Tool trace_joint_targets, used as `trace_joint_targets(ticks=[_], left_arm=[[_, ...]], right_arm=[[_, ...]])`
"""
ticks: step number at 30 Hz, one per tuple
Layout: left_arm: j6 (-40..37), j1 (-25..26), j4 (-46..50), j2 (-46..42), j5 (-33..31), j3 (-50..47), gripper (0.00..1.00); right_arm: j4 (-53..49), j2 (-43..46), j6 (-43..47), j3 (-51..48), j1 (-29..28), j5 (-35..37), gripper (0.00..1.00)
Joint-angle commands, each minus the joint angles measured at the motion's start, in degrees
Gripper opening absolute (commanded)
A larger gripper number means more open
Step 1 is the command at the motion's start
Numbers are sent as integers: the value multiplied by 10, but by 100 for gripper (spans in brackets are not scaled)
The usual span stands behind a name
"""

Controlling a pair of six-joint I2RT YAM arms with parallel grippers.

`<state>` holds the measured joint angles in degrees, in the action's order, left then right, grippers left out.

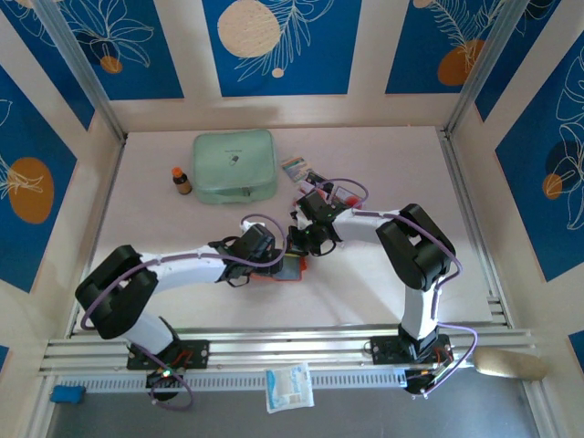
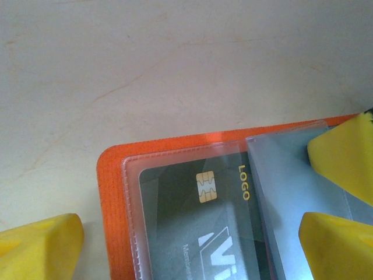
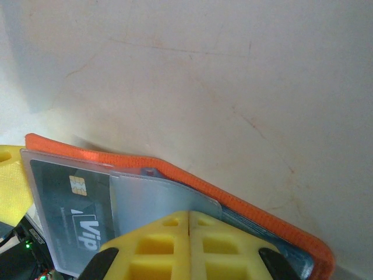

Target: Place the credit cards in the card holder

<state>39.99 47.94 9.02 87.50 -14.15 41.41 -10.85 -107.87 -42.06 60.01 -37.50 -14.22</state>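
Card holder (image 2: 111,192): lies open and flat on the worktop (image 2: 175,58), between the two hands. One credit card (image 2: 192,221), dark-faced with a gold chip, sits inside its outer clear sleeve.

Right hand (image 3: 189,233): closed, yellow fingers pressed together with no gap. They pinch the edge of a second clear sleeve (image 3: 157,201), which bows upward off the holder. The orange cover runs just beyond this hand's fingertips.

Left hand (image 2: 189,233): wide open, holding nothing. One finger (image 2: 41,245) stands over bare worktop just outside the holder's edge. The other stands over the sleeves. The carded corner lies between them. Contact with the holder cannot be confirmed.

Differences between views: the left wrist camera shows the word "LOGO" on the card and a rounded orange corner. It also shows a right-hand finger (image 2: 344,160) resting on the second sleeve. The right wrist camera shows "VIP" on the card and the lift of the pinched sleeve. A left-hand finger (image 3: 10,181) appears at its side edge.

The top camera shows both arms converging on the holder (image 1: 285,272) at mid-worktop. Well beyond the hands lie a mint-green pouch (image 1: 234,167), a small brown bottle (image 1: 182,180) and a striped packet (image 1: 294,166). Card detail is too small to read there.
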Motion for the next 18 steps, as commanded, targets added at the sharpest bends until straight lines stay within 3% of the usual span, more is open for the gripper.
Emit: trace_joint_targets(ticks=[1,8,13,18], left_arm=[[-5,6,2,12,-6,-13,93],[10,6,-9,12,-6,-36,80],[17,6,-19,7,-5,-47,80],[19,6,-23,3,-6,-53,80]], right_arm=[[-17,-17,-7,8,-6,-7,0],[-26,31,-11,0,-2,12,1],[-26,49,-23,-11,-5,18,10],[-23,33,-34,-12,-13,23,12]])
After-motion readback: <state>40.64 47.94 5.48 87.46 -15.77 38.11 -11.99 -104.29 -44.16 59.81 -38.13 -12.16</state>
